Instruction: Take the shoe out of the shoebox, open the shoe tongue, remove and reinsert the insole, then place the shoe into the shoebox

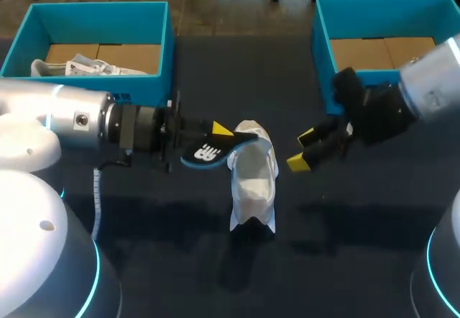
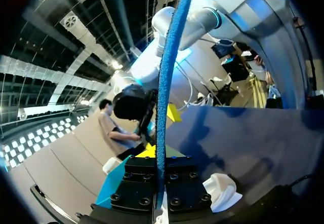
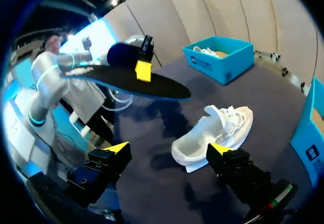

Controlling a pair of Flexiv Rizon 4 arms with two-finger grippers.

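LIGHT: dim, from overhead | SHADOWS: soft, on dark table (image 1: 345,217) beside shoe (image 1: 253,181) | GLARE: mild, left arm (image 1: 43,116) casing

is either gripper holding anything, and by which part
The left gripper is shut on the black, blue-edged insole, clamped near its middle; the right gripper is open and empty.

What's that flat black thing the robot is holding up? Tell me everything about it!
It is a thin black insole, shaped like a foot, with a blue edge and a white mark on top. It looks like foam. The left gripper pinches it from both sides, so it lies flat in the air above the dark table. It is close to the white shoe but not touching it.
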